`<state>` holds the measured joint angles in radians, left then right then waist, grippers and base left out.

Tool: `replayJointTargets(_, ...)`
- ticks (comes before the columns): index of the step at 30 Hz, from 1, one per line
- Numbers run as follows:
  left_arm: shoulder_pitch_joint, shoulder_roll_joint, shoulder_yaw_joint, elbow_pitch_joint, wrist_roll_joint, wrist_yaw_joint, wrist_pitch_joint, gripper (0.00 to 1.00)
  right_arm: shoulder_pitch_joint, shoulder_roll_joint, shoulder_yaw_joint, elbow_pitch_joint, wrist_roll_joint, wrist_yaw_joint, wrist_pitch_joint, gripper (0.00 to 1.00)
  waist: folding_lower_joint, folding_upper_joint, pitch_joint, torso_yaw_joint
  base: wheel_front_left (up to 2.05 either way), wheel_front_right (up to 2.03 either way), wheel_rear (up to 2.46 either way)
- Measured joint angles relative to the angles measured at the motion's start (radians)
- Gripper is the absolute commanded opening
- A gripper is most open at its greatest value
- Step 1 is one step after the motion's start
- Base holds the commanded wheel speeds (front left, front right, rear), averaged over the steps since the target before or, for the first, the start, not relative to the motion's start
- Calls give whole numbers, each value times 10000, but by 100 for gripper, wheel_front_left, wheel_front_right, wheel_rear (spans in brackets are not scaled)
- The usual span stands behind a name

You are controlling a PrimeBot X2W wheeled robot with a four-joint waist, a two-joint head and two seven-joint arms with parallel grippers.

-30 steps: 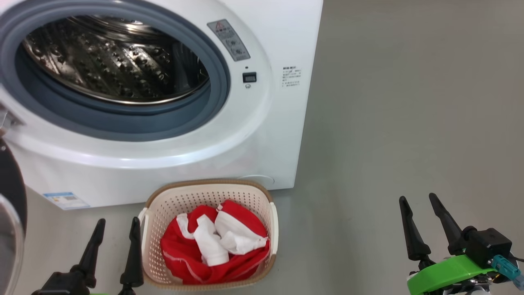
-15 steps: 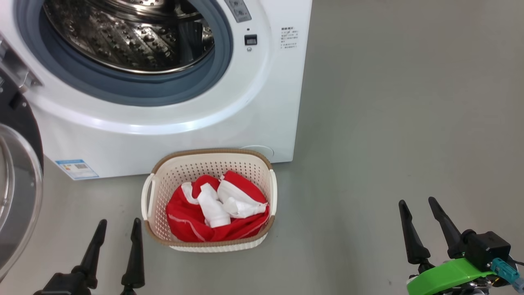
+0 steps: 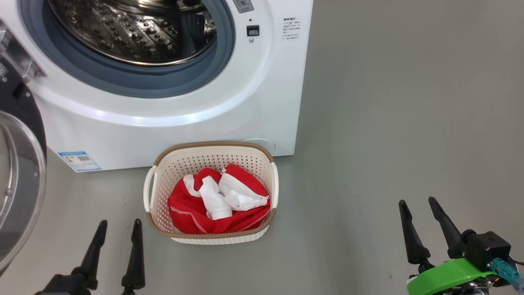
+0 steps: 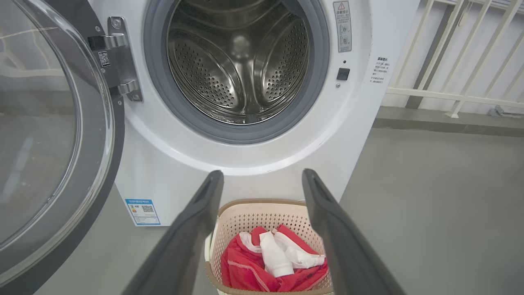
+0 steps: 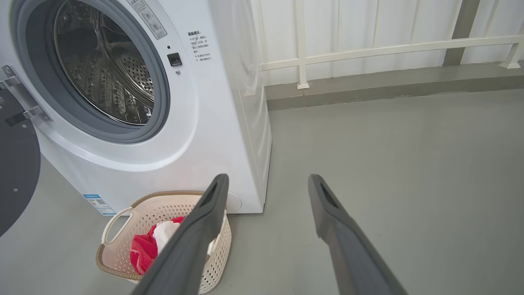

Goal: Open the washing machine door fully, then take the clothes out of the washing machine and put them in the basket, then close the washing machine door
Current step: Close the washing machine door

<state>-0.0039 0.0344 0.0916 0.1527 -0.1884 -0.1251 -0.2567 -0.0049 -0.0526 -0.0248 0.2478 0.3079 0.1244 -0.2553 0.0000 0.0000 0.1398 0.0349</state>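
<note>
risk: the door (image 3: 20,172) stands swung wide beside my left end effector (image 3: 118,224). A careless push could slip off its glossy face, or leave it unlatched on the washing machine (image 3: 184,131).
left end effector: fingers spread wide, holding and touching nothing.
right end effector (image 3: 417,201): spread, empty, over the floor (image 3: 389,123).
clothes (image 3: 192,209): bunched in the basket (image 3: 213,144) before the machine; the drum (image 4: 241,69) looks empty.

We note the washing machine door (image 4: 53,135) wide open; red-and-white clothes (image 3: 192,209) lie bunched in the basket (image 3: 213,146) fronting the washing machine (image 3: 172,131).
</note>
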Motion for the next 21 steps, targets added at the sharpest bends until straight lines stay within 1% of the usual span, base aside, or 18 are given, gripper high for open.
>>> replayJointTargets(7, -9, 0, -6, 29, -249, 0, 0, 100, 0, -15, 27, 0, -2, 0, 0, 100, -1, 0, 6, 226, 0, 0, 0)
replayJointTargets(13, -9, 2, -213, 190, -489, 33, 0, 100, 0, -86, 136, 63, -2, 0, 0, 100, 0, 0, -33, 755, 0, 0, 0)
replayJointTargets(21, 42, 8, -481, 355, -853, 535, 0, 100, 1, -374, 437, 153, -2, 0, 0, 100, 0, 0, -147, 1813, 0, 0, 0)
